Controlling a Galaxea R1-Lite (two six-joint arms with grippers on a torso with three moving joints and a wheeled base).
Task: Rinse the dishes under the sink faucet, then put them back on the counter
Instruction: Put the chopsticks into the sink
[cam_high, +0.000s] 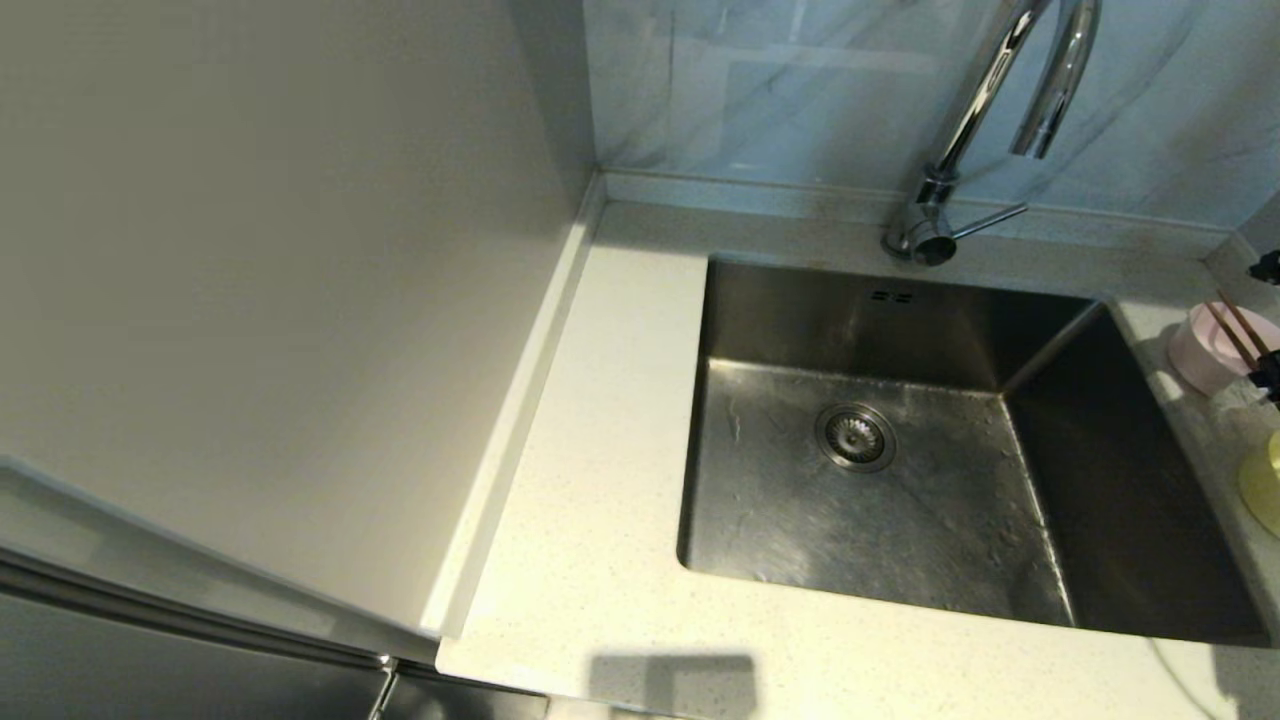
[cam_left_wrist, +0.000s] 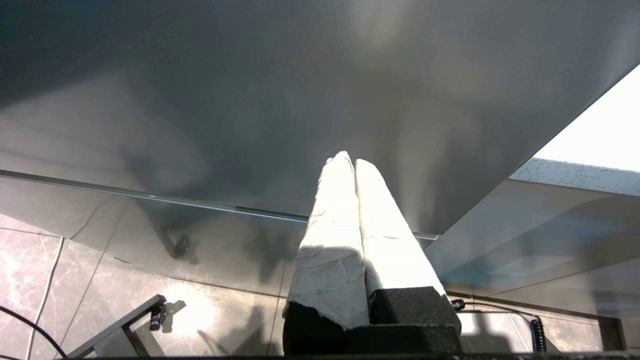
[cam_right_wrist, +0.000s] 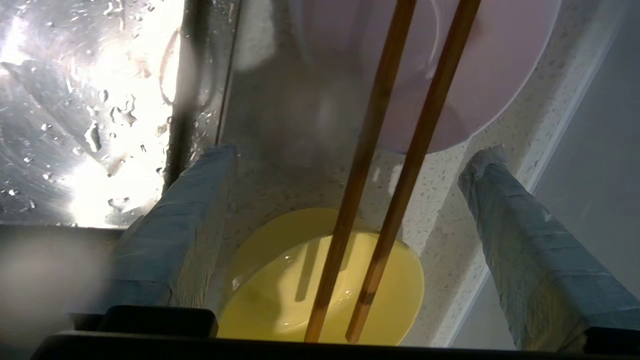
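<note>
At the far right of the counter (cam_high: 600, 450) stand a pale pink bowl (cam_high: 1210, 350) and a yellow-green bowl (cam_high: 1262, 485). Brown chopsticks (cam_high: 1240, 330) lie across them. In the right wrist view my right gripper (cam_right_wrist: 352, 152) hangs open over them. The chopsticks (cam_right_wrist: 365, 150) run between its fingers (cam_right_wrist: 175, 225) without touching either, from the pink bowl (cam_right_wrist: 500, 75) to the yellow-green bowl (cam_right_wrist: 280, 280). The sink (cam_high: 900, 520) holds no dishes, and no water runs from the faucet (cam_high: 928, 215). My left gripper (cam_left_wrist: 350, 160) is shut on nothing, parked low beside the cabinet.
A grey wall panel (cam_high: 250, 250) closes off the counter's left side. The faucet's lever (cam_high: 990, 220) points right. Water drops cover the sink wall (cam_right_wrist: 75, 100) next to the bowls. A raised rim (cam_right_wrist: 560, 125) borders the counter beyond the bowls.
</note>
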